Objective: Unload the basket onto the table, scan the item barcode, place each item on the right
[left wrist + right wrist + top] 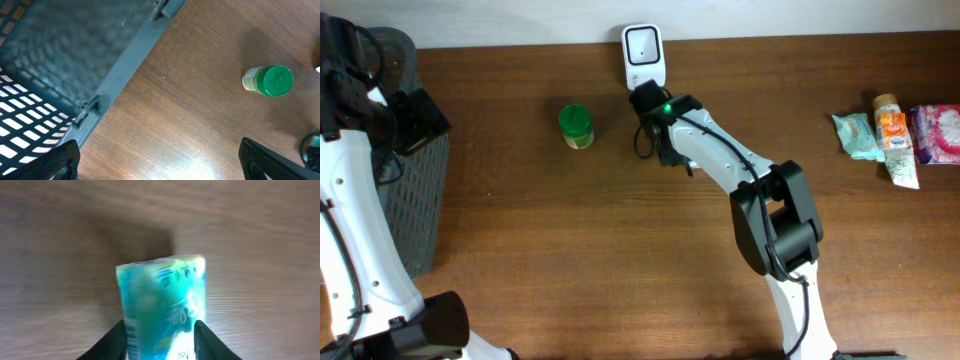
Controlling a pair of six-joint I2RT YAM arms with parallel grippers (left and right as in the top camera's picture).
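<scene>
In the right wrist view a teal and blue packet [161,297] with a barcode down its left edge stands between my right gripper's [160,340] fingers, which press on both its sides above the wooden table. Overhead, that gripper [663,128] sits just in front of the white barcode scanner [643,55] at the table's back edge, and the arm hides the packet. My left gripper [157,160] is wide open with nothing between its fingers. It hovers over the table beside the grey basket [75,55].
A green-lidded jar [576,126] stands left of the scanner and also shows in the left wrist view [270,81]. At the far right lie a teal packet [857,135], an orange tube [893,138] and a pink pack [940,132]. The grey basket [415,190] fills the left edge.
</scene>
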